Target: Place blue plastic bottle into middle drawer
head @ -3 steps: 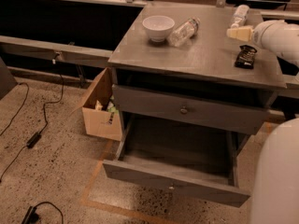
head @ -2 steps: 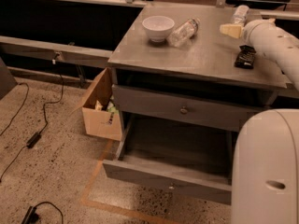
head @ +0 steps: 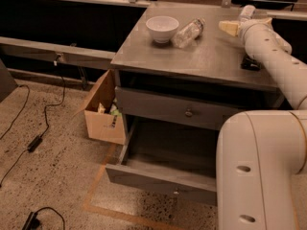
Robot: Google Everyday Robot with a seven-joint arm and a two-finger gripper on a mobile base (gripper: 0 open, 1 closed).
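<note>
Blue plastic bottle stands upright at the back right of the cabinet top, with the gripper right beside it; the gripper is open and has not closed on it. A black object lies just under the arm, and the clear bottle and bowl sit further left. The middle drawer hangs open below. The risks, as I judge them: a glancing approach toppling the bottle off the back edge, or a loose hold dropping it short of the drawer.
</note>
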